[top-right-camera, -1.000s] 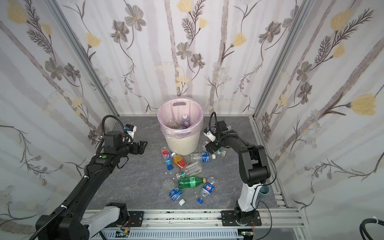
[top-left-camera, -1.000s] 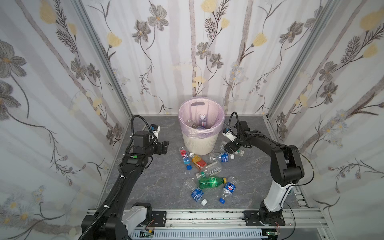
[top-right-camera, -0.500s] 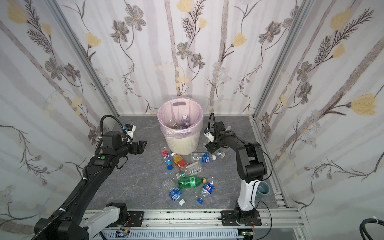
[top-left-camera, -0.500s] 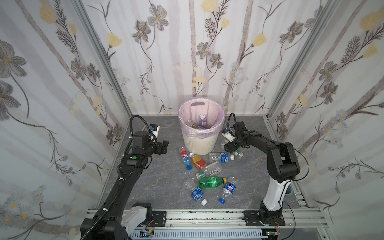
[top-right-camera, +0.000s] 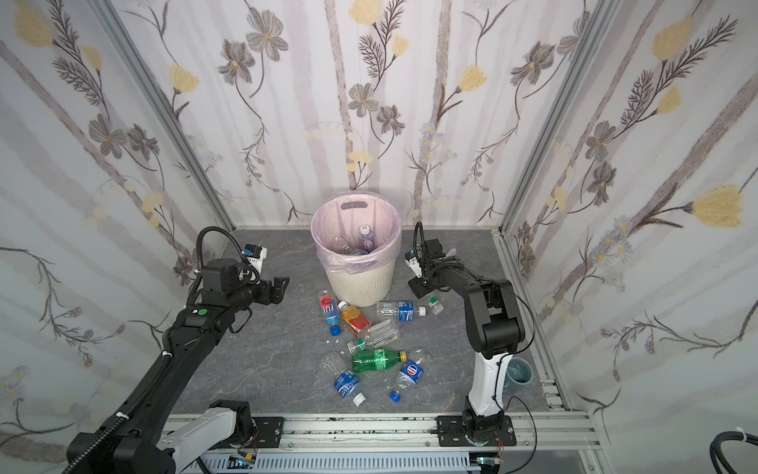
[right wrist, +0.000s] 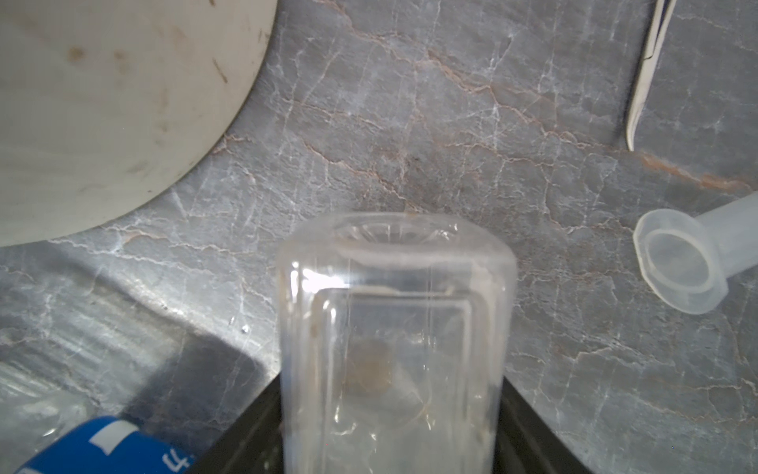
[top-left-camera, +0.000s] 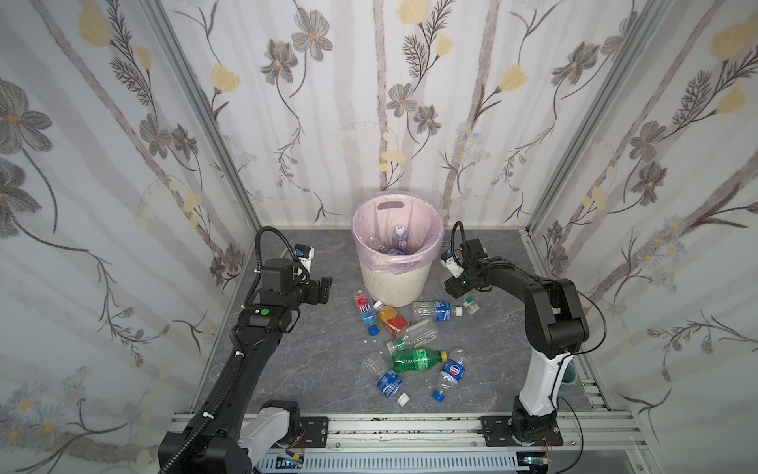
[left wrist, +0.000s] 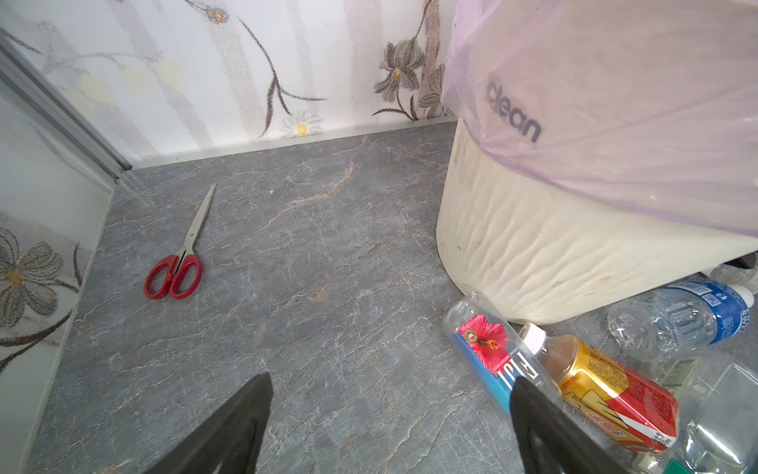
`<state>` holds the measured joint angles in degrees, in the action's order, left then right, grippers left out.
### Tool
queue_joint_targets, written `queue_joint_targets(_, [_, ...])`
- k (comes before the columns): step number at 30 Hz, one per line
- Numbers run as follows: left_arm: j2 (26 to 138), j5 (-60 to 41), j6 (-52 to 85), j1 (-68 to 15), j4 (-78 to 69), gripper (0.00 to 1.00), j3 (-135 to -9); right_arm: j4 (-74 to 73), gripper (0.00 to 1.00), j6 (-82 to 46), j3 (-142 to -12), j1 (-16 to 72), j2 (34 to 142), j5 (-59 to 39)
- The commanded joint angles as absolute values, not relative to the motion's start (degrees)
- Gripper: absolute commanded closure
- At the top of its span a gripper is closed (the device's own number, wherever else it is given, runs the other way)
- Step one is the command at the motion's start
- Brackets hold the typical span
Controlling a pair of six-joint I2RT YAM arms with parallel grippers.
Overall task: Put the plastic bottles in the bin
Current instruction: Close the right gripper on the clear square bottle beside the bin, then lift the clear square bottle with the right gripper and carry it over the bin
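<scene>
The bin (top-left-camera: 393,283) stands at the back middle with a pink liner and a few bottles (top-left-camera: 400,240) inside. Several plastic bottles lie in front of it: a Fiji one (top-left-camera: 366,312), an orange one (top-left-camera: 391,320), a blue-labelled one (top-left-camera: 437,310), a green one (top-left-camera: 416,360). My right gripper (right wrist: 389,418) is low on the floor right of the bin (right wrist: 102,102), both fingers pressed against a clear bottle (right wrist: 393,312). My left gripper (left wrist: 391,381) hovers open and empty left of the bin, near the Fiji bottle (left wrist: 492,349).
Red-handled scissors (left wrist: 174,271) lie on the floor near the back left corner. A clear tube with a flared end (right wrist: 681,262) and a thin white tool (right wrist: 648,61) lie by the right gripper. A teal cup (top-right-camera: 519,375) sits beside the right arm's base.
The right gripper's jaws have narrowed onto the clear bottle. The left arm has barely moved and stays open.
</scene>
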<state>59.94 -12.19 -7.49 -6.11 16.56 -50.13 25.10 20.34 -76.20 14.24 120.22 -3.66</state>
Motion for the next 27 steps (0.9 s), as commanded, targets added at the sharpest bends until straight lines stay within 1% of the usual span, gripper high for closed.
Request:
queue_joint_targets(1, [59.55,-11.78,-7.87,-6.08,15.12,0.08,-50.79,23.47,0.36,19.13,-76.82,14.31,120.63,-2.29])
queue_joint_targets(7, [59.24,-11.54,-7.78,-6.06,15.12,0.08,-50.54,23.22,0.45,17.97,-76.60,14.19,118.56,-2.87])
queue_joint_targets(14, [60.18,-11.32,-7.21,-6.07,15.03,0.08,-50.93,22.24,0.55,12.55,-76.55,13.50,114.42,-2.13])
queue_joint_targets(22, [61.91,-12.34,-7.47,-6.06,15.01,0.08,-50.62,21.76,0.53,6.82,-74.44,13.01,105.52,-2.20])
queue_joint_targets(24, [62.38,-12.69,-7.30,-6.06,15.03,0.08,-50.60,23.15,0.53,5.90,-75.15,13.07,102.74,-2.31])
queue_joint_targets(27, [62.75,-13.33,-7.23,-6.06,14.94,0.08,-50.62,27.04,0.53,5.45,-77.99,13.34,100.00,0.34])
